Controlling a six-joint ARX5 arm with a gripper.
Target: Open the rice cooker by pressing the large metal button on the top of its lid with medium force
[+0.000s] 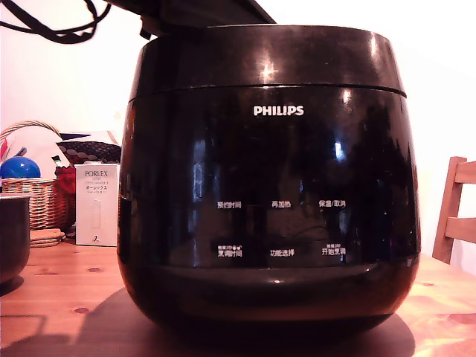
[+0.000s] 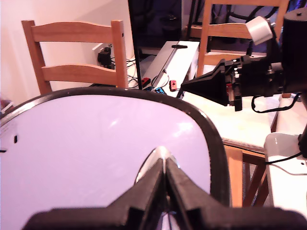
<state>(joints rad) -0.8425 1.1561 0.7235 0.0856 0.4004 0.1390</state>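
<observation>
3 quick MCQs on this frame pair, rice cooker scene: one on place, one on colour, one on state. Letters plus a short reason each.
1. In the exterior view, where does the white PORLEX box stand relative to the rice cooker?
A. On the view's left
B. On the view's right
C. On top of the lid

2. What colour is the PHILIPS logo on the cooker's front?
A. Red
B. White
C. Gold

3. How do the gripper's fingers stand in the wrist view?
A. Spread wide apart
B. Closed together over the metal button
C. Clamped on a chair rail

Answers:
1 A: the PORLEX box sits on the table at the exterior view's left of the rice cooker.
2 B: the PHILIPS logo is white on glossy black.
3 B: the gripper has its fingers meeting at the metal button on the lid.
</observation>
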